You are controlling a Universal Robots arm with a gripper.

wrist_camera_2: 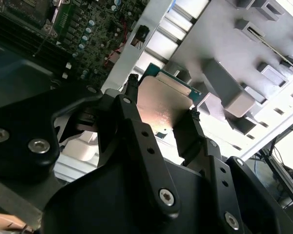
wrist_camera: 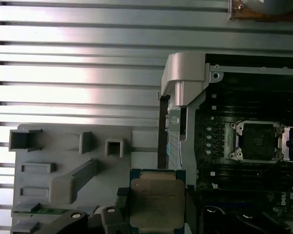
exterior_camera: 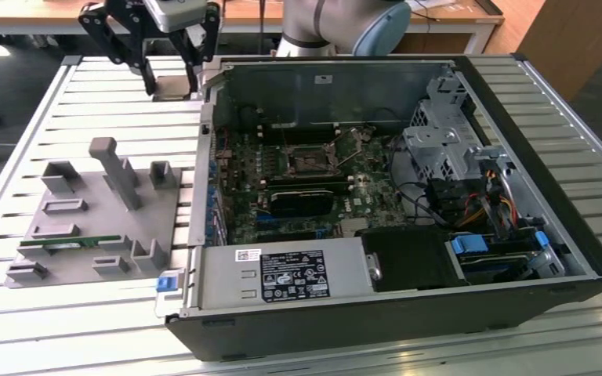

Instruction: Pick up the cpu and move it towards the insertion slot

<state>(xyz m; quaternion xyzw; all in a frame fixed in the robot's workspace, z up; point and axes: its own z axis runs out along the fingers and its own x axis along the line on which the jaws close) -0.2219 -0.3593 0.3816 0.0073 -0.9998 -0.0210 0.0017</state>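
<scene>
Two black fingers (wrist_camera_2: pixel 136 126) clamp the cpu (wrist_camera_2: pixel 162 105) between them, above the grey fixture tray (wrist_camera: pixel 63 161).

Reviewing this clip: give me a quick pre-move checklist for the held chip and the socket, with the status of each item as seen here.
1. Grip: the black gripper is shut on the silvery square cpu, a finger on each opposite edge. Ok.
2. Lifted: cpu hangs above the grey slotted fixture tray, in both wrist views. Ok.
3. Socket free: the silver-framed square insertion slot shows a dark, unoccupied centre. Ok.
4. Over socket: gripper sits outside the open black computer case, toward the exterior view's left. Not ok.
5. Chip orientation against the socket: cannot tell.
</scene>
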